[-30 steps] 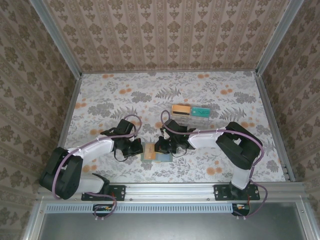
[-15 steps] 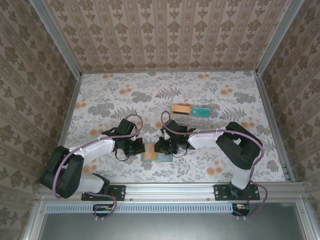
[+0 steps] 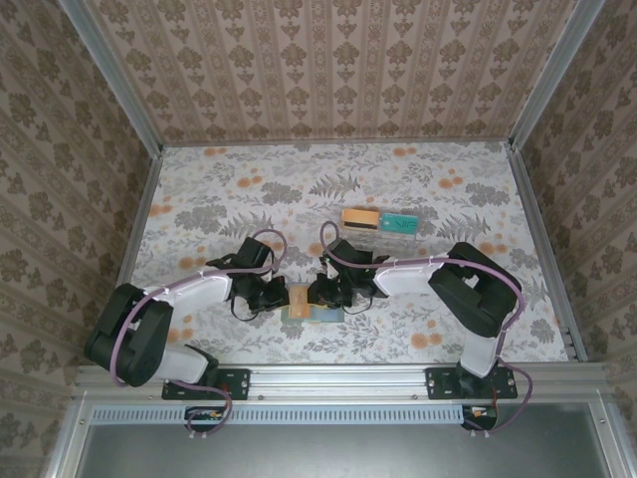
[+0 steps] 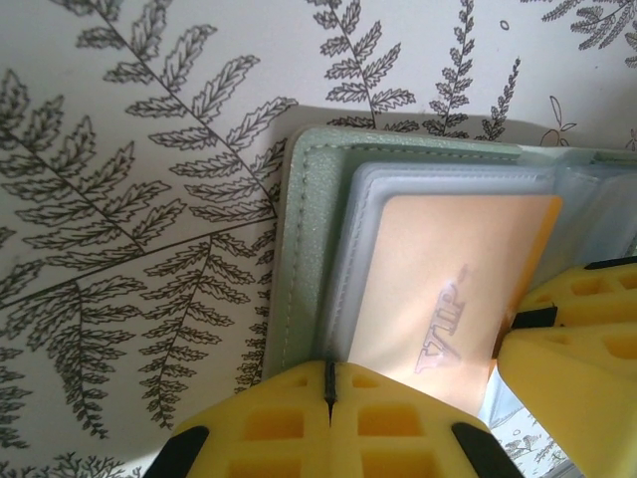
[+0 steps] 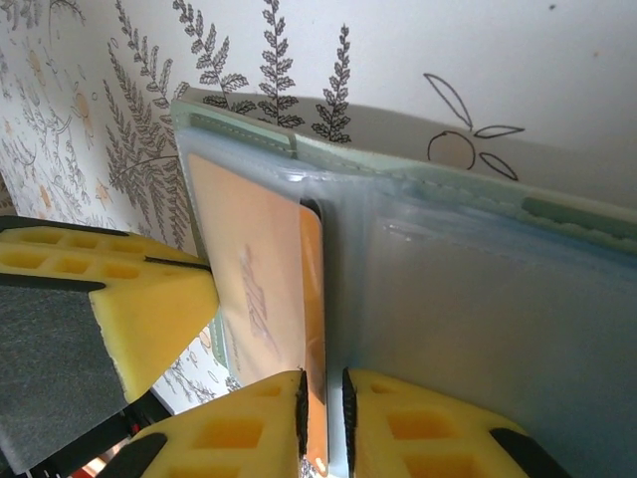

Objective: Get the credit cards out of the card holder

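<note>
Near the front edge of the fern-printed desk [image 3: 239, 189], the soft grey-green card holder [image 4: 311, 249] lies open, a smooth tan-orange card [image 4: 438, 279] in its blue-grey sleeve [image 5: 478, 299]. The right tool [image 5: 323, 393] is slightly open over the card holder at that sleeve; the left tool [image 4: 328, 398] is pressed closed, its hold unclear. Patterned walls [image 3: 328, 70] stand around.

Left end effector [image 3: 276, 297] clamped and right end effector [image 3: 318, 293] slightly open, nearly touching

Your left arm [image 3: 184, 292] and right arm [image 3: 423, 271] show white shells, black joints, purple cables; yellow fingers [image 4: 279, 423] carry square pockets.
</note>
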Controlling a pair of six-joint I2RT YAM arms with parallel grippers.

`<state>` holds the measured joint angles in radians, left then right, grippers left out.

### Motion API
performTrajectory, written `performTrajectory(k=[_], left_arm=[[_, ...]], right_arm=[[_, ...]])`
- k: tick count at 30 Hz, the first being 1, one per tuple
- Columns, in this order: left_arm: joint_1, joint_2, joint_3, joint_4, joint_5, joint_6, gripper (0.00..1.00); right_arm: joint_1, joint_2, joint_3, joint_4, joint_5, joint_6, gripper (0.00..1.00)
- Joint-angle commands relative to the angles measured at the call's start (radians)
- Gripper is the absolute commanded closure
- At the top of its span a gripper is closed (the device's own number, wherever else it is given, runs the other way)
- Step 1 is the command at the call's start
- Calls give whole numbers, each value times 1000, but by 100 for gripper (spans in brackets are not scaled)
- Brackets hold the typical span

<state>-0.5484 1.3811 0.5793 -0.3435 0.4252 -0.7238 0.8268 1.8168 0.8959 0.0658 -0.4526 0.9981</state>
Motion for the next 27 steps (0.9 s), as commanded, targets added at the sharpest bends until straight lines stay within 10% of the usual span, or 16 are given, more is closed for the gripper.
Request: performTrajectory(k=[1, 6, 23, 27], left_arm=[[-5, 33, -6, -41, -29, -5, 100], [-5, 32, -4, -42, -31, -5, 100], [-4, 34, -1, -54, -42, 0, 100], [-3, 39, 1, -51, -37, 4, 100]], right_arm=[[0, 26, 8, 9, -19, 2, 84], [1, 24, 12, 13, -25, 1, 100], [-20, -51, -51, 13, -6, -6, 100], [-16, -23, -38, 30, -15, 2, 80]])
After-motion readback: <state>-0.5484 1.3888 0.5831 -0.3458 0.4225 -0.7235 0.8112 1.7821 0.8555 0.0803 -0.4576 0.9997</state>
